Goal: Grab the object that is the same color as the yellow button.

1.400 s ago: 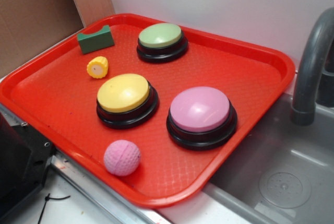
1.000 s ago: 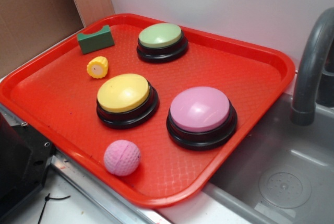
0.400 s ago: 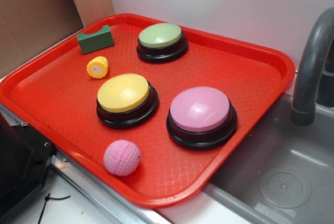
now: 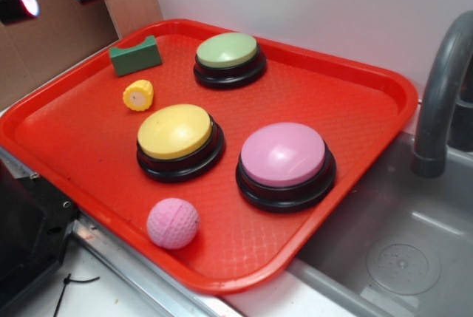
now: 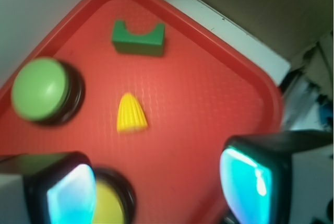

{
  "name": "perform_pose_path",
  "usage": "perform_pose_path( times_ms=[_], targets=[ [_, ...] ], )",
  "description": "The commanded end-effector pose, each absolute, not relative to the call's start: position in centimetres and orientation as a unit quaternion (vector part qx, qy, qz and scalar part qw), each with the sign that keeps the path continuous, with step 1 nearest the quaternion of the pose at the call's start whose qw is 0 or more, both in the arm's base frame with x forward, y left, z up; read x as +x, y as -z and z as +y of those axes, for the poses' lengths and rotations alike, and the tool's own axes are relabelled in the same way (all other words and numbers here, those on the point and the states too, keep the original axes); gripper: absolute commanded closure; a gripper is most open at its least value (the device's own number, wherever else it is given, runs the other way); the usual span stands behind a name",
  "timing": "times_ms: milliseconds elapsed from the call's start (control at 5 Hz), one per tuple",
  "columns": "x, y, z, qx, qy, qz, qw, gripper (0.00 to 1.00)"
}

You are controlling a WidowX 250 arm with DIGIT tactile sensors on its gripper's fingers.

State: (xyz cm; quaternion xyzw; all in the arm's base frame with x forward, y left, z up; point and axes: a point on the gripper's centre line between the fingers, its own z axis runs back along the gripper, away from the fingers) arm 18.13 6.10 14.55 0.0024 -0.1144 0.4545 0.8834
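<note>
Black hand (image 5: 162,182) with two blocky fingers (image 5: 263,174), their inner pads glowing cyan, one tinged pink

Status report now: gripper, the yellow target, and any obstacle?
Gripper open, empty, above tray's far-left corner. Corn piece lying untouched between green block and yellow button. Nothing on top of it.

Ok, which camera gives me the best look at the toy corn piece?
Exterior: the toy corn piece is sharp, showing its end face. The wrist view shows it from above, slightly blurred, ahead of the open end effector.
</note>
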Motion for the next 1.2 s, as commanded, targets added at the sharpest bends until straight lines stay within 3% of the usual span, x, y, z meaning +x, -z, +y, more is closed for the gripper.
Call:
perform_pose_path(
  times_ms=[0, 400, 800, 1000],
  targets=[
    [21.6, -9.9, 6.9, 0.022, -0.489, -0.116, 0.864, 0.00],
    [23.3, -5.3, 7.6, 0.055, -0.489, -0.093, 0.865, 0.00],
    [23.5, -2.9, 7.2, 0.048, -0.475, -0.065, 0.876, 0.00],
    [23.3, -2.9, 6.7, 0.046, -0.471, -0.076, 0.877, 1.00]
  ],
)
